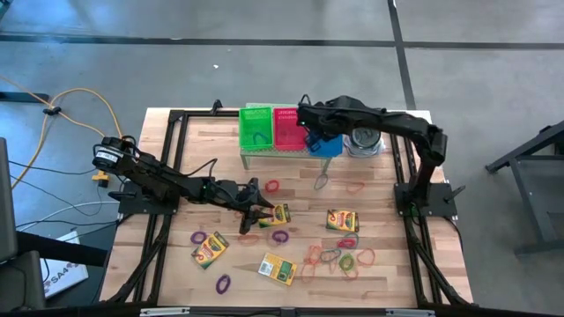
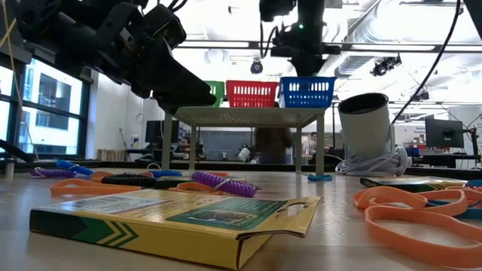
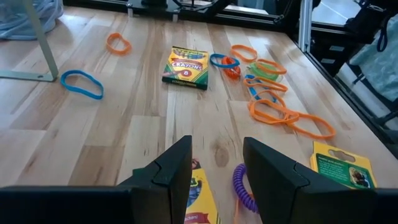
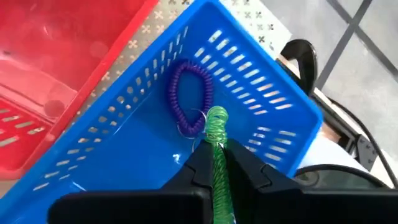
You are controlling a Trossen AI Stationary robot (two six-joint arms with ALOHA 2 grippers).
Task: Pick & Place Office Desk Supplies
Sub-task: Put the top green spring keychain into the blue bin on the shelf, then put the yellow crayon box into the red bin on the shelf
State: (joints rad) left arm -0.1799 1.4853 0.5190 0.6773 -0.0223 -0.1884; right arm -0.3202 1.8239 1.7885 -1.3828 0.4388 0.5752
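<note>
A robotics lab or workshop: a wooden table (image 1: 379, 264) in a black metal frame stands on a bare concrete floor (image 1: 264, 70) crossed by yellow cables (image 1: 84, 97), with exposed ceiling ducts (image 2: 376, 30), monitors (image 2: 440, 132) and large windows (image 2: 45, 113) beyond.

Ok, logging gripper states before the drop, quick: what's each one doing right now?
Left gripper: open, empty, low over the table.
Right gripper: shut on a green coiled band, above the blue basket.
</note>
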